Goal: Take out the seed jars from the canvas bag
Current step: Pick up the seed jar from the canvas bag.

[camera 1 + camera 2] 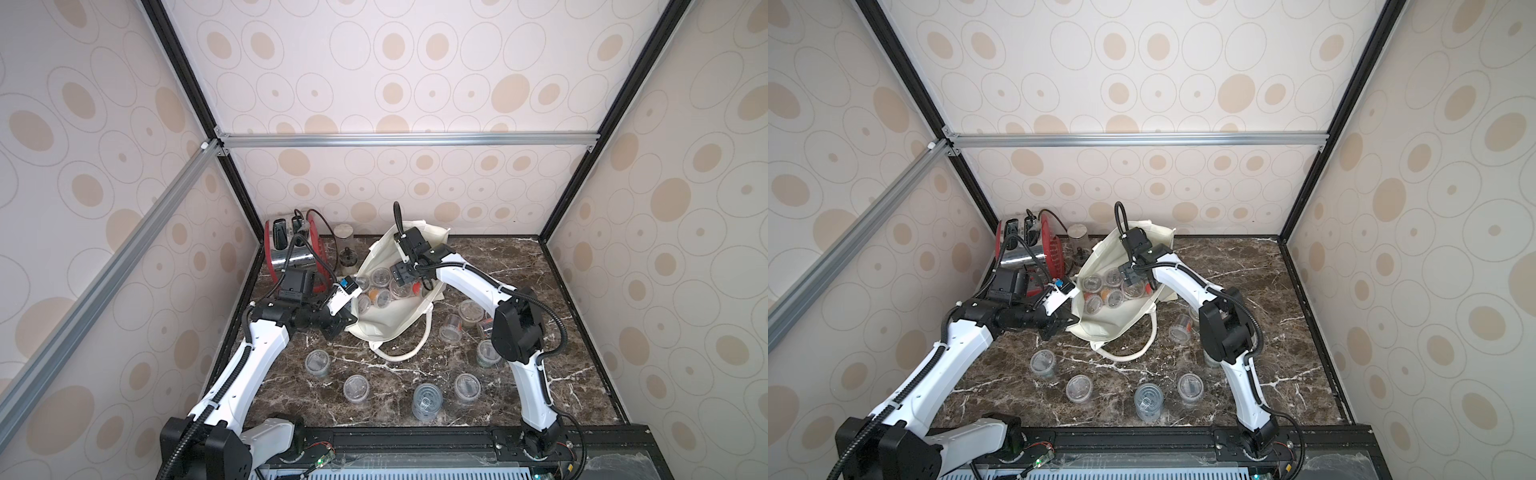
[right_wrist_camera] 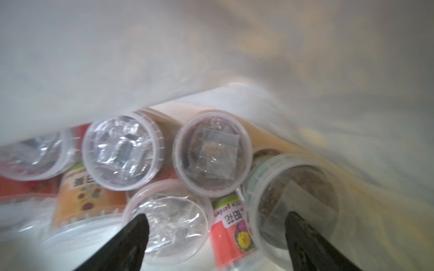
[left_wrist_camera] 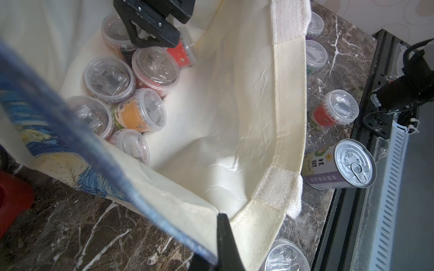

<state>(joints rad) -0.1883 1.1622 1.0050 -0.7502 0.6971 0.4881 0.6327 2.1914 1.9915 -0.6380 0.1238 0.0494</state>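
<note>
Step in hand: by my reading, picking the next of the seed jars [image 1: 380, 286] out of the canvas bag [image 1: 395, 322].
Left hand [image 1: 348, 321]: clenched on the bag's rim at the robot's left side, holding the mouth open.
Right hand [image 2: 216, 217]: down inside the bag mouth, released, fingers [image 2: 131, 241] spread and gripping nothing.
Where the jars are: a cluster lies packed together at the bottom of the bag; several more stand on the bench [image 1: 540, 291] around it, beside a tin can [image 1: 426, 401].
Jar against hand: a red-labelled jar [image 2: 231, 231] lies on its side between the spread fingers. Lid-up jars sit just under each fingertip.
Doing it well: settle on one jar, centre the fingers across its body below the lid rim, and close only once both tips clear the neighbours.
Risk: the jars touch one another, so a fingertip may land on a lid.
Bag: the left hand's grip should hold as the jar lifts, or the fabric may sag over the opening.
</note>
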